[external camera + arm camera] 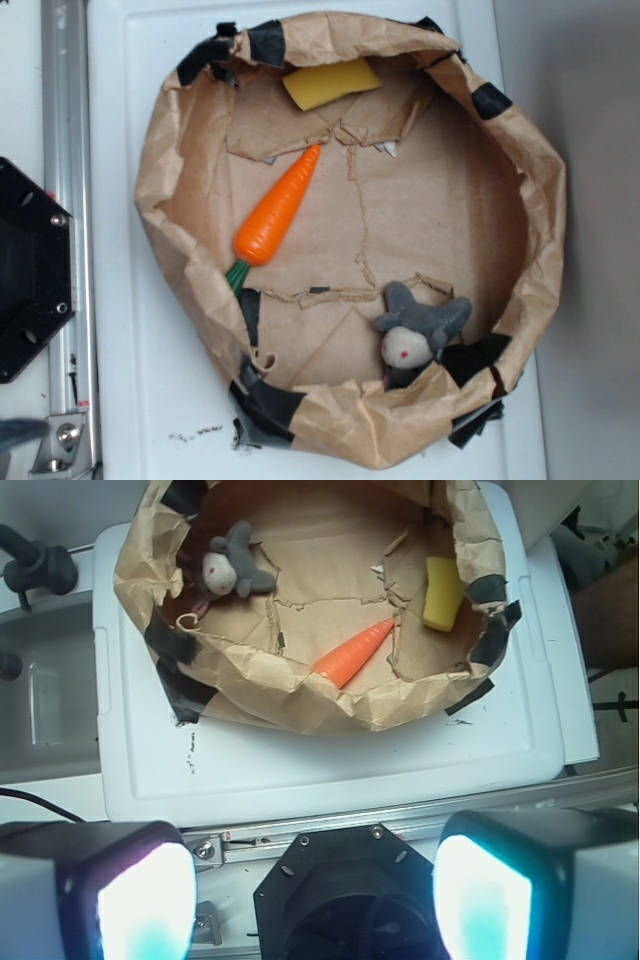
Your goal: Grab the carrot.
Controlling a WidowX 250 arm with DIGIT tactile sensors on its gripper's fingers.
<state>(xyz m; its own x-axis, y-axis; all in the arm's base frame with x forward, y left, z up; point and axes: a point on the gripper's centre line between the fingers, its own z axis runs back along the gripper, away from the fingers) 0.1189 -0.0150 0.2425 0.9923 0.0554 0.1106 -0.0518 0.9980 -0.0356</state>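
Observation:
An orange carrot [279, 208] with a green stem lies slanted inside a brown paper basket [160, 170], tip toward the back, stem near the left wall. In the wrist view the carrot [354, 652] lies near the basket's near wall [330, 705]. My gripper [315, 895] is open and empty, its two pale pads wide apart at the bottom of the wrist view, above the black robot base and well short of the basket. The gripper does not show in the exterior view.
A grey stuffed toy [415, 330] sits at the basket's front right. A yellow sponge [330, 82] lies at its back. The basket rests on a white tray [130, 400]. The black robot base [30, 270] and a metal rail [65, 120] are at left.

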